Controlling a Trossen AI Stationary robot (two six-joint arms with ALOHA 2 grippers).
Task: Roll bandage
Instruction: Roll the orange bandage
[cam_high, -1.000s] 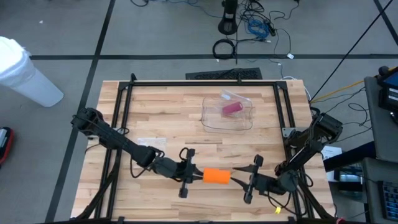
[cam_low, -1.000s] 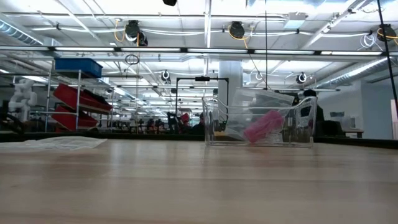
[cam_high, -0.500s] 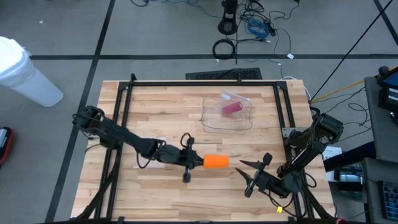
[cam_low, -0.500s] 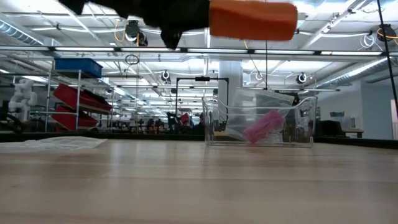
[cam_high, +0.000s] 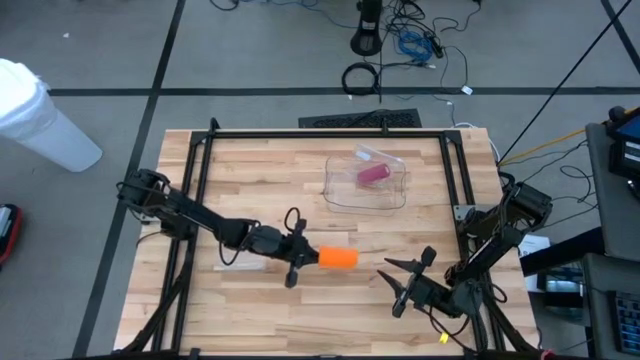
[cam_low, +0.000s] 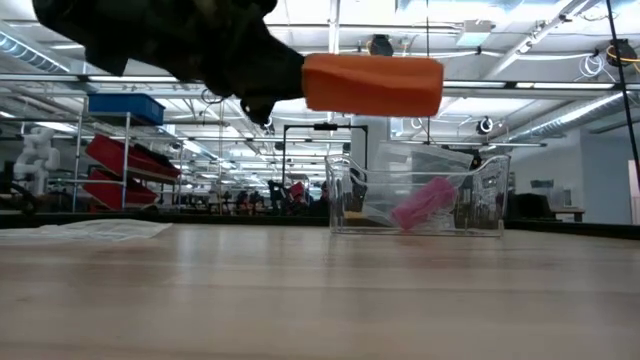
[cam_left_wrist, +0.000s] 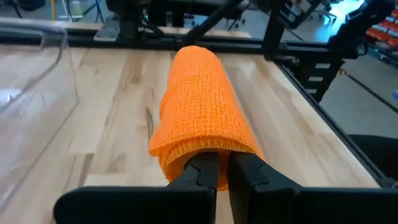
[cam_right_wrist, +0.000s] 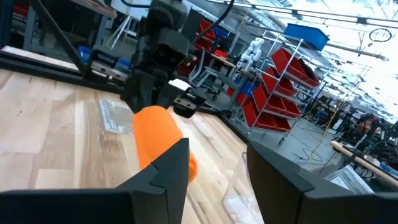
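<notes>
An orange rolled bandage (cam_high: 338, 258) hangs in the air over the middle of the table's near half, also seen as a level cylinder in the low view (cam_low: 372, 84). My left gripper (cam_high: 308, 257) is shut on its left end (cam_left_wrist: 222, 163). My right gripper (cam_high: 400, 280) stands open to the right of the roll and nearer the front edge, nothing between its fingers (cam_right_wrist: 214, 162); the roll (cam_right_wrist: 155, 140) shows just beyond them. A pink roll (cam_high: 373, 174) lies inside a clear container (cam_high: 392, 200) farther back. My left gripper pinches the end of the roll that faces the table's left (cam_left_wrist: 205, 148) between its two fingers. The fingers come level from the left and lie along the roll. The roll sticks out level past them toward the right, lifted clear of the table.
A black metal frame (cam_high: 330, 133) runs round the tabletop. A flat clear packet (cam_low: 95, 228) lies at the table's left, under my left arm. The clear container (cam_low: 415, 195) stands on the far half; bare wood lies between it and the grippers.
My left gripper has carried the orange roll down and toward the table's far edge, away from my right gripper, which had been at the roll's right end. The roll has stayed level and sunk into the low view. My right gripper has turned at the wrist.
</notes>
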